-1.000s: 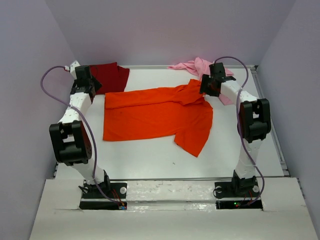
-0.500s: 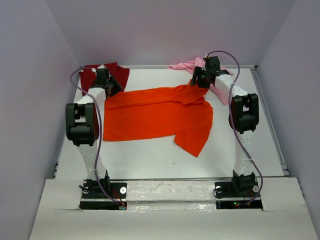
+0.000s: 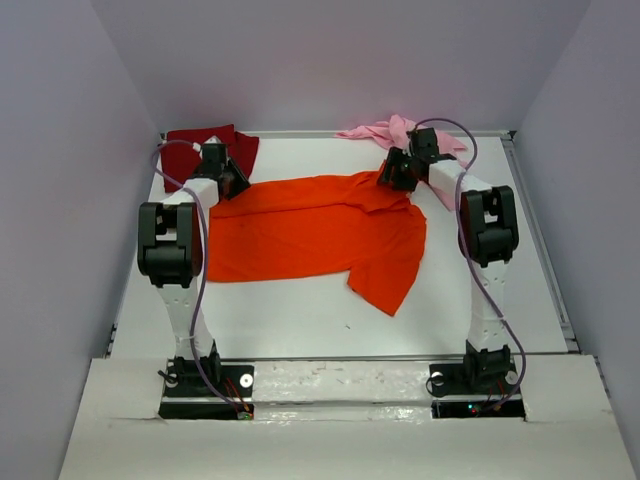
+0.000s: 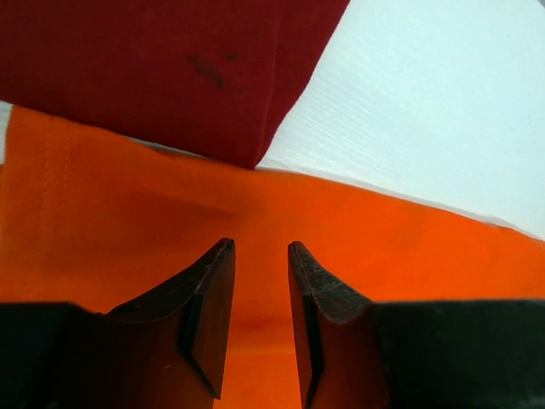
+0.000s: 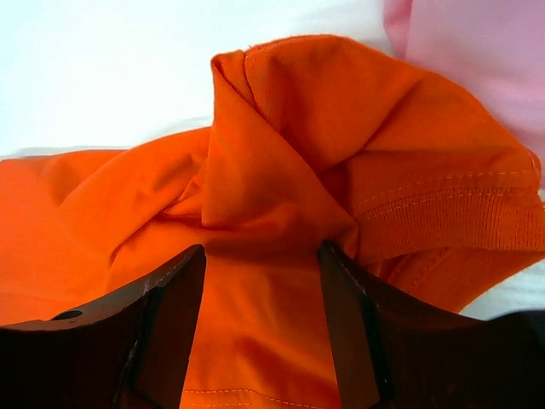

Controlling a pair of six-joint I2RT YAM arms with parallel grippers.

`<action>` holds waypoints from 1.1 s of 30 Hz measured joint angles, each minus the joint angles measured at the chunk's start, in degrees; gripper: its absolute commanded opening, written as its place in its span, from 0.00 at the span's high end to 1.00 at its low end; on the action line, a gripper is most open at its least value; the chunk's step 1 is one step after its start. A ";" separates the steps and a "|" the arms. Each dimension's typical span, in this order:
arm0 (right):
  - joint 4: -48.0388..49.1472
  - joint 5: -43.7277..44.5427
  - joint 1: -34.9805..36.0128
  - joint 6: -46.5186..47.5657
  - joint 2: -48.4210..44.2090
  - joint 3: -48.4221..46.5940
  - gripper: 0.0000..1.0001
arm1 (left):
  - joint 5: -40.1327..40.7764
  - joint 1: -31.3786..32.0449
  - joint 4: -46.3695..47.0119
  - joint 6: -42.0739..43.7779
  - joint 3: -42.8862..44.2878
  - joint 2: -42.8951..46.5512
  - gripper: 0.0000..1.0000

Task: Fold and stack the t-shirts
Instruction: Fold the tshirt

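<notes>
The orange t-shirt [image 3: 310,230] lies spread across the middle of the table, with one sleeve hanging toward the near right. The dark red t-shirt [image 3: 190,150] lies at the back left, and the pink t-shirt [image 3: 385,130] is bunched at the back right. My left gripper [image 3: 232,180] is low over the orange shirt's far left corner. In the left wrist view it [image 4: 261,244] is open a narrow gap over orange cloth [image 4: 409,256], just short of the dark red shirt [image 4: 153,68]. My right gripper [image 3: 392,172] is open, and in the right wrist view it [image 5: 262,247] straddles a rumpled orange fold [image 5: 281,153] beside the pink cloth [image 5: 477,51].
The white table [image 3: 300,320] is walled by lilac panels on the left, back and right. A metal rail [image 3: 545,260] runs along the table's right edge. Both arm bases stand at the near edge.
Both arms have reached out and dropped to the orange shirt's far edge. The left gripper moved right off the dark red shirt, and the right gripper moved left and down onto the rumpled corner.
</notes>
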State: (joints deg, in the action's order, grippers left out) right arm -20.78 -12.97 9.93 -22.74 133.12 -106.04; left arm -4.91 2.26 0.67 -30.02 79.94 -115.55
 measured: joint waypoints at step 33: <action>-14.58 4.63 -6.58 1.70 9.99 -22.10 0.37 | 3.04 1.27 -4.04 3.69 14.82 -12.81 0.60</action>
State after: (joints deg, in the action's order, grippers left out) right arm -35.35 -8.34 3.36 -21.04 143.11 -128.14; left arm -1.87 3.53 -3.38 -26.33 94.76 -128.35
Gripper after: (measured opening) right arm 0.624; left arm 0.403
